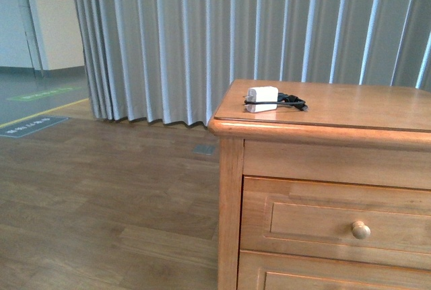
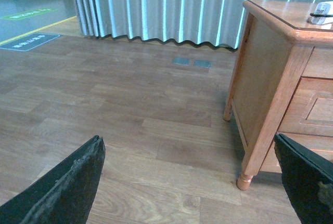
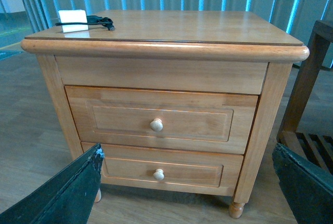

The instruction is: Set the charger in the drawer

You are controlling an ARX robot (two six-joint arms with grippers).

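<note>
The charger [image 1: 262,99], a small white plug adapter with a bundled black cable, lies on the wooden cabinet's top near its front left corner; it also shows in the right wrist view [image 3: 74,19] and at the edge of the left wrist view [image 2: 321,14]. The top drawer [image 3: 161,119] is closed, with one round pale knob [image 3: 156,125]; it also shows in the front view [image 1: 337,223]. My right gripper [image 3: 190,193] is open and empty, in front of the cabinet, low, facing the drawers. My left gripper [image 2: 192,182] is open and empty above the floor, left of the cabinet.
A similar lower drawer [image 3: 166,169] sits closed under the top one. A dark wooden slatted frame [image 3: 307,109] stands right of the cabinet. Grey curtains [image 1: 236,34] hang behind. Wood floor [image 2: 130,109] stretches left of the cabinet.
</note>
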